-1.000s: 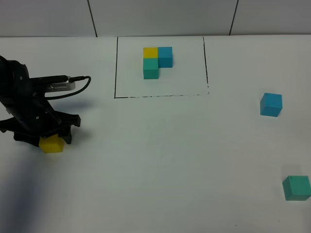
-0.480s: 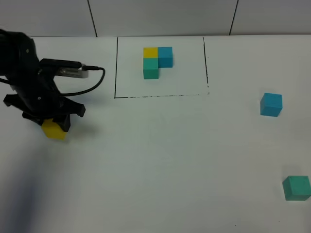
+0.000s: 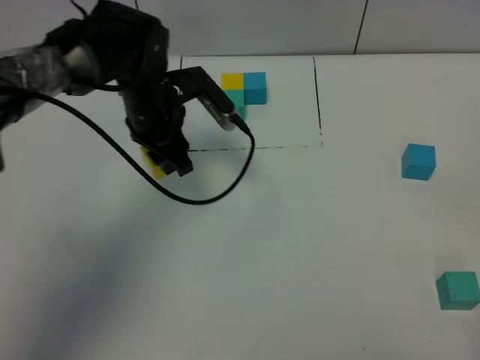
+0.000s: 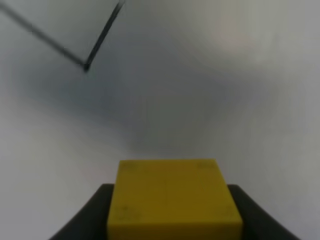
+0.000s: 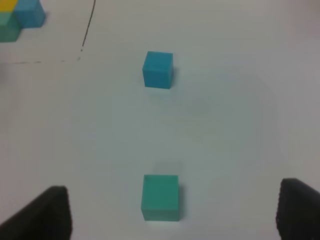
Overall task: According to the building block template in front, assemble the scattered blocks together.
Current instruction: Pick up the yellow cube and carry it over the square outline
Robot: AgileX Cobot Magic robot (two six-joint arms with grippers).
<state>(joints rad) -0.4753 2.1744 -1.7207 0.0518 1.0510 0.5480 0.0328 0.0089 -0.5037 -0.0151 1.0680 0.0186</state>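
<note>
My left gripper (image 3: 166, 160) is shut on the yellow cube (image 3: 154, 164), held just outside the near-left corner of the black frame (image 3: 247, 148). In the left wrist view the yellow cube (image 4: 172, 200) fills the space between the dark fingers (image 4: 90, 220), with the frame corner (image 4: 86, 65) beyond it. The template (image 3: 241, 94), a yellow, blue and teal cluster, sits inside the frame. The sky-blue cube (image 3: 418, 161) and the teal cube (image 3: 457, 290) rest loose at the right. My right gripper (image 5: 172, 216) stands open above the teal cube (image 5: 160, 197), and the sky-blue cube (image 5: 158, 69) lies farther on.
The left arm's black cable (image 3: 202, 196) loops down over the white table (image 3: 300, 247) in front of the frame. A corner of the template (image 5: 20, 17) shows at the edge of the right wrist view.
My left gripper closed on the yellow cube, lifted it and carried it right and back to the frame's near-left corner. The right side has not changed.
</note>
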